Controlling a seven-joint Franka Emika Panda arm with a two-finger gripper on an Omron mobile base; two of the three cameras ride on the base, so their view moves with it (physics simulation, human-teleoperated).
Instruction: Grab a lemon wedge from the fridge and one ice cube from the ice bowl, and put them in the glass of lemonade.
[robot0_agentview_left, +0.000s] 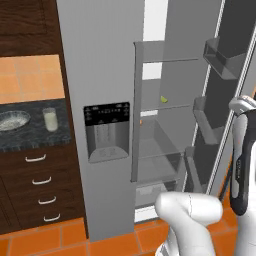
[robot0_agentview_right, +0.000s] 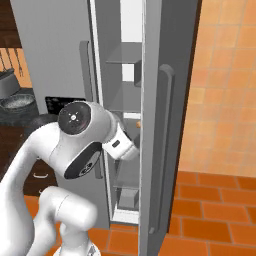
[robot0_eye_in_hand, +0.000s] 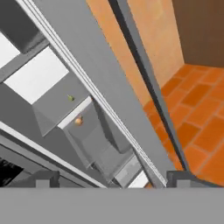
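Observation:
The grey fridge (robot0_agentview_left: 100, 75) stands with its right door (robot0_agentview_left: 220, 100) swung open. A tiny yellow-green lemon wedge (robot0_agentview_left: 163, 99) lies on a middle shelf, and in the hand view the lemon wedge (robot0_eye_in_hand: 70, 98) is small and far off at left. My gripper (robot0_eye_in_hand: 113, 178) is open, its fingertips (robot0_eye_in_hand: 46, 177) wide apart, with the open door's edge (robot0_eye_in_hand: 131, 113) running between them in the picture. On the dark counter at left sit the speckled ice bowl (robot0_agentview_left: 12, 120) and, just to its right, the glass of lemonade (robot0_agentview_left: 49, 119).
A small round orange fruit (robot0_eye_in_hand: 78, 121) sits one shelf below the wedge. Door bins (robot0_agentview_left: 222, 55) line the open door. Dark wooden drawers (robot0_agentview_left: 40, 182) are under the counter. Orange floor tiles (robot0_eye_in_hand: 197, 109) and an orange wall (robot0_agentview_right: 225, 75) lie right of the door.

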